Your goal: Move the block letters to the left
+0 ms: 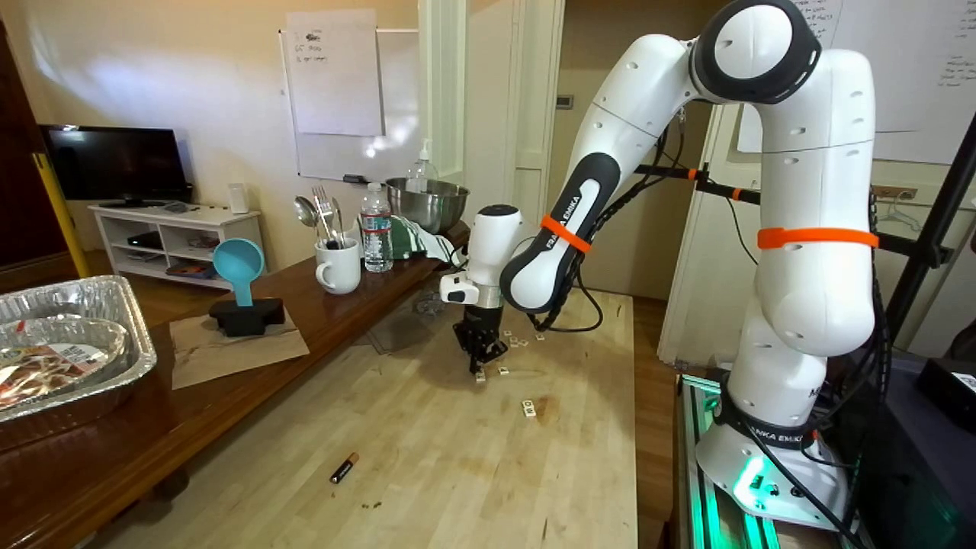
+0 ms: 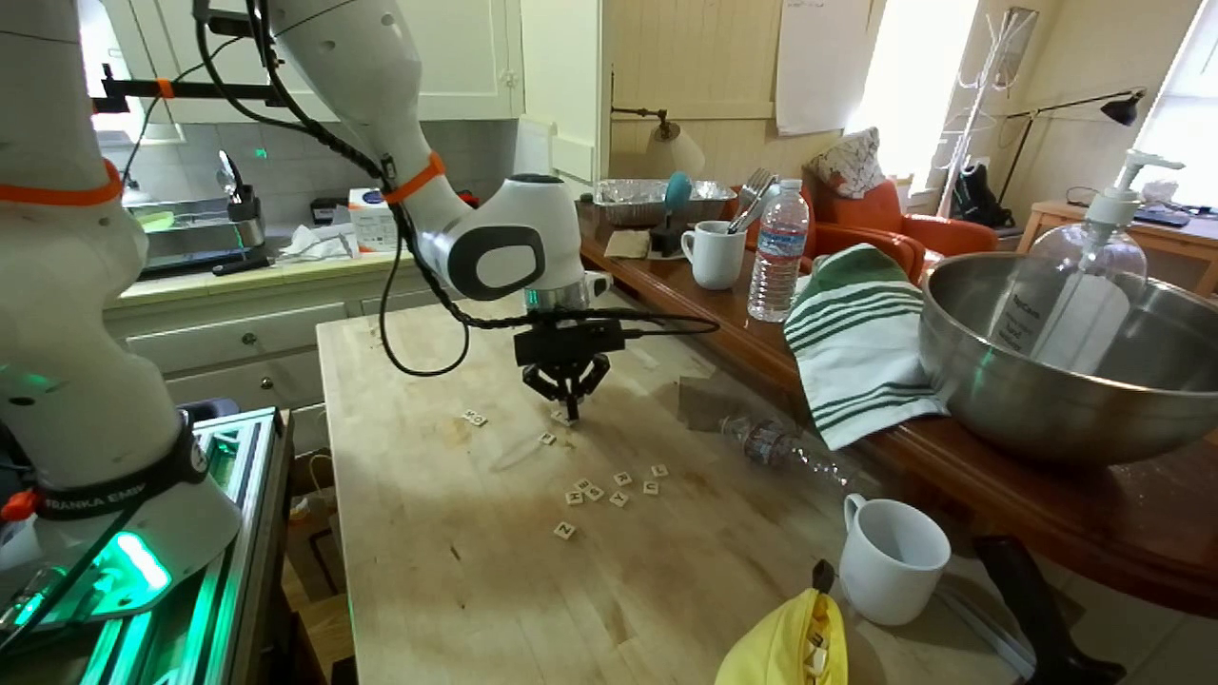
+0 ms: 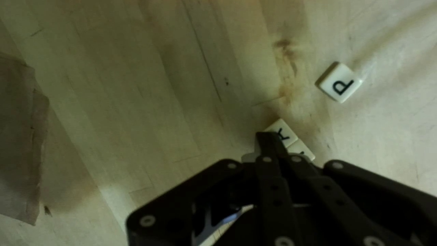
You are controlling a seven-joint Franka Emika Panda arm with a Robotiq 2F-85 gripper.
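Tool [image 2: 573,411] downward at block letters [image 3: 286,133]

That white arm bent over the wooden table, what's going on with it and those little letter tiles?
It's a robot arm, here to move the block letters to the left on the pale wooden table. Its gripper is shut, and in the wrist view it partly hides two letters lying edge to edge. It doesn't seem to be gripping them; whether it touches them I can't tell. A letter marked P lies apart, with others scattered about.
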